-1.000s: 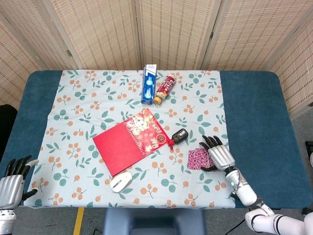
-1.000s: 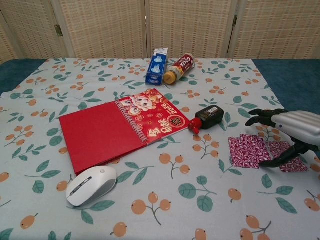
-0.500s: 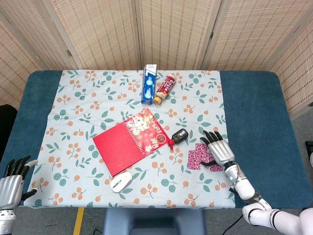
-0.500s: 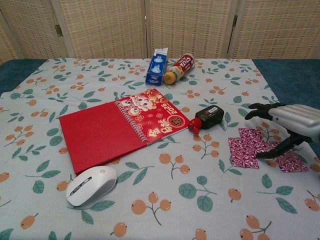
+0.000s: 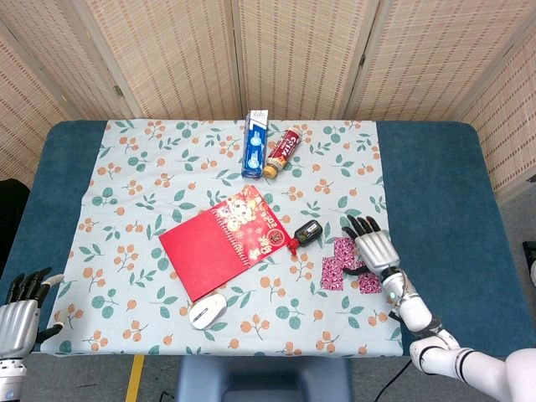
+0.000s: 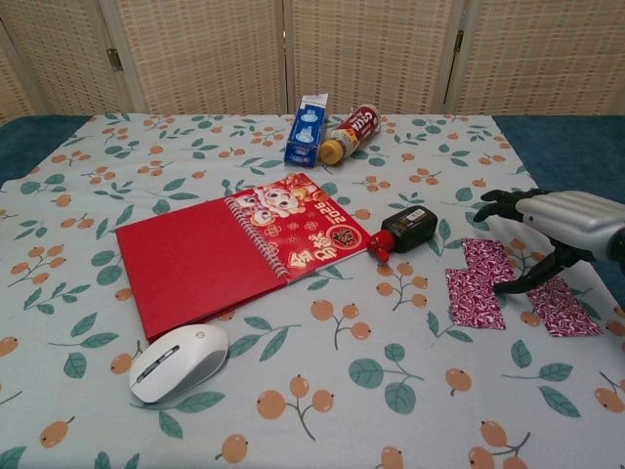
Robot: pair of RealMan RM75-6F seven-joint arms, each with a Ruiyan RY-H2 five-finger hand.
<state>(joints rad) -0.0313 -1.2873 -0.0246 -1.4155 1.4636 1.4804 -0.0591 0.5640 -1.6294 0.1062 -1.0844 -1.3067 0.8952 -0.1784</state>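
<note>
While the right hand was lying nearer the robot one second ago, the head view now shows it moved forward, further from the table's near edge, and it is above the patterned wrappers. These purple-and-white pieces lie flat on the floral cloth, just right of the black bottle and near the red notebook. Its fingers are spread apart and point away from the robot; nothing is closed inside them. The left hand rests at the near left corner, well apart from all things, with its fingers apart and holding nothing. At the far side stand a blue box and a red bottle, both lying down, and a white mouse is near the front edge.

From the chest view, the right hand has shifted toward the far side. The wrappers now look more spread out, and one piece lies apart on the right. One dark finger reaches down and its tip seems to touch the cloth between the pieces, but the other fingers hang open above. I judge that the hand pushes the wrappers rather than grips them. The left hand is outside this view.
</note>
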